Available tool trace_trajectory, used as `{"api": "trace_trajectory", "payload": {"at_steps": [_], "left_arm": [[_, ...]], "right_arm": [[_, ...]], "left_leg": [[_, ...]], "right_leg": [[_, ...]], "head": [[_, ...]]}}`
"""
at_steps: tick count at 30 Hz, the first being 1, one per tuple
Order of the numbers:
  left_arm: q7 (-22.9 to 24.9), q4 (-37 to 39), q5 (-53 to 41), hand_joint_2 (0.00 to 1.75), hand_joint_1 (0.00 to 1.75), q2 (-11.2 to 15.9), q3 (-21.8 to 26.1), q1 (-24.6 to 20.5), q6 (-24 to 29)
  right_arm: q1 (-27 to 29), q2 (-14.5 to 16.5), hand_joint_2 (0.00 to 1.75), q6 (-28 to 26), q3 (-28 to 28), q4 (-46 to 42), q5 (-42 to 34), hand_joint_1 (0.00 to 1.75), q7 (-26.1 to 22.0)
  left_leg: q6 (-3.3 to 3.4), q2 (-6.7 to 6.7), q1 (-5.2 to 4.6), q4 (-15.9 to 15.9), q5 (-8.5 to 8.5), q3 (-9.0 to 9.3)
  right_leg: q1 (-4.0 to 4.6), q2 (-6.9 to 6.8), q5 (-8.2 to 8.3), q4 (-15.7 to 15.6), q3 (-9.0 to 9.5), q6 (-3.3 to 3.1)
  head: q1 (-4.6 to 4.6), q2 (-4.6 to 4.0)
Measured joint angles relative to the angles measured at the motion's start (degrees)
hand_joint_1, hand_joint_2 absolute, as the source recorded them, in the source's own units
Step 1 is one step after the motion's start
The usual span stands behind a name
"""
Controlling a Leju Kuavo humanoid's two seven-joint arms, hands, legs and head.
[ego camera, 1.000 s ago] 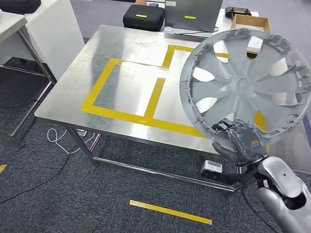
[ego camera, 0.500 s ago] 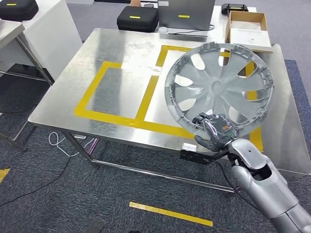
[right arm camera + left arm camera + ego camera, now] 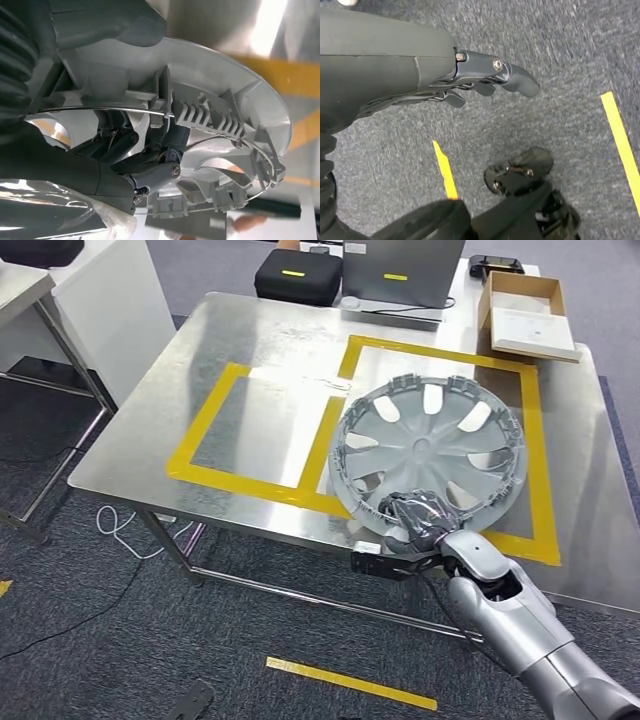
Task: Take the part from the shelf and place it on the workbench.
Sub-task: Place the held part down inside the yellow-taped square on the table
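A grey spoked wheel cover lies low over the steel workbench, inside the right yellow-taped square; whether it touches the top I cannot tell. My right hand grips its near rim, at the bench's front edge. In the right wrist view the dark fingers reach through the cover's ribbed inner side while the thumb presses its outer face. My left hand hangs over the carpet, its fingers close together and holding nothing.
Yellow tape marks two squares on the bench. At its far edge stand a black case, a laptop and a cardboard box. A white table stands to the left. Yellow floor tape lies on the carpet.
My right hand has lowered the wheel cover from a raised tilt down and left to lie nearly flat over the right taped square. The camera view shifted slightly.
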Motion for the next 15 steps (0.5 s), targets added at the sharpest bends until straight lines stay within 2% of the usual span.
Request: {"api": "trace_trajectory", "payload": {"at_steps": [1,3,4,5,6,8,10,11,13,14,15], "left_arm": [[-0.1,0.0,0.1,1.75,0.00,0.0,0.0,0.0,-0.2],[-0.3,0.0,0.1,1.75,0.00,-0.1,0.1,0.1,-0.3],[-0.4,0.0,0.1,1.75,0.00,-0.1,0.1,0.0,-0.4],[-0.5,0.0,0.1,1.75,0.00,-0.1,0.2,0.0,-0.5],[-0.6,0.0,0.1,1.75,0.00,-0.1,0.2,0.0,-0.5],[-0.6,0.0,0.1,1.75,0.00,-0.1,0.3,0.1,-0.1],[-0.6,0.0,0.1,1.75,0.00,0.0,0.5,0.1,1.1],[-0.6,0.0,0.1,1.75,0.00,0.0,0.5,0.1,1.7],[-0.6,0.0,0.0,1.75,0.00,-0.1,0.6,0.1,2.4],[-0.5,0.0,0.0,1.75,0.00,-0.2,0.7,0.1,2.5],[-0.5,0.0,-0.1,1.75,0.00,-0.2,0.7,0.2,2.6]], "right_arm": [[0.1,0.0,1.31,0.0,0.2,0.7,-0.1,1.31,-0.1],[0.0,0.1,0.44,0.0,0.5,1.6,-0.2,0.44,-0.2],[-0.1,0.2,0.00,-0.1,0.6,1.9,-0.2,0.00,-0.2],[-0.2,0.3,0.00,-0.2,0.6,2.1,-0.2,0.00,-0.2],[-0.3,0.3,0.00,-0.3,0.7,2.3,-0.2,0.00,-0.3],[-0.3,0.4,0.00,-0.6,0.9,2.5,-0.2,0.00,-0.3],[-0.2,0.4,0.00,-1.2,0.9,2.6,-0.3,0.00,-0.3],[-0.2,0.4,0.00,-1.6,0.9,2.5,-0.4,0.00,-0.3],[0.0,0.4,0.00,-2.2,0.8,2.3,-0.5,0.00,-0.3],[0.2,0.4,0.00,-2.3,0.8,2.2,-0.5,0.00,-0.3],[0.3,0.4,0.00,-2.3,0.8,2.2,-0.5,0.00,-0.3]], "left_leg": [[0.01,-0.05,0.00,0.1,-0.09,0.07],[-0.22,-0.16,-0.01,0.3,-0.38,0.15],[-0.44,-0.19,-0.13,0.6,-0.56,0.06],[-0.68,-0.19,-0.25,0.8,-0.69,-0.04],[-0.92,-0.17,-0.36,0.9,-0.77,-0.11],[-1.33,-0.09,-0.39,1.0,-0.92,-0.06],[-1.96,0.02,-0.24,2.5,-2.23,-0.48],[-2.31,0.06,-0.12,4.9,-3.75,-1.42],[-2.83,0.10,0.12,12.3,-7.51,-4.45],[-2.94,0.11,0.20,15.5,-8.73,-5.82],[-2.97,0.11,0.24,17.0,-8.88,-6.41]], "right_leg": [[0.00,-0.01,1.54,-1.2,0.19,-0.02],[0.02,-0.10,5.77,-8.6,3.14,-0.23],[0.06,-0.12,7.11,-12.2,4.85,-0.42],[0.11,-0.11,7.75,-14.6,6.05,-0.61],[0.19,-0.07,7.68,-15.6,6.65,-0.84],[0.20,0.04,7.68,-15.8,7.00,-1.35],[0.01,0.03,7.74,-15.9,7.28,-1.97],[-0.10,0.01,7.78,-16.0,7.41,-2.23],[-0.10,0.02,7.74,-16.0,7.48,-2.52],[-0.10,0.04,7.74,-16.0,7.50,-2.53],[-0.09,0.07,7.73,-16.0,7.51,-2.53]], "head": [[0.00,0.00],[0.00,0.00],[-0.02,0.00],[-0.07,0.00],[-0.12,0.00],[-0.19,0.00],[-0.34,0.00],[-0.45,0.00],[-0.63,0.00],[-0.63,0.00],[-0.64,0.00]]}}
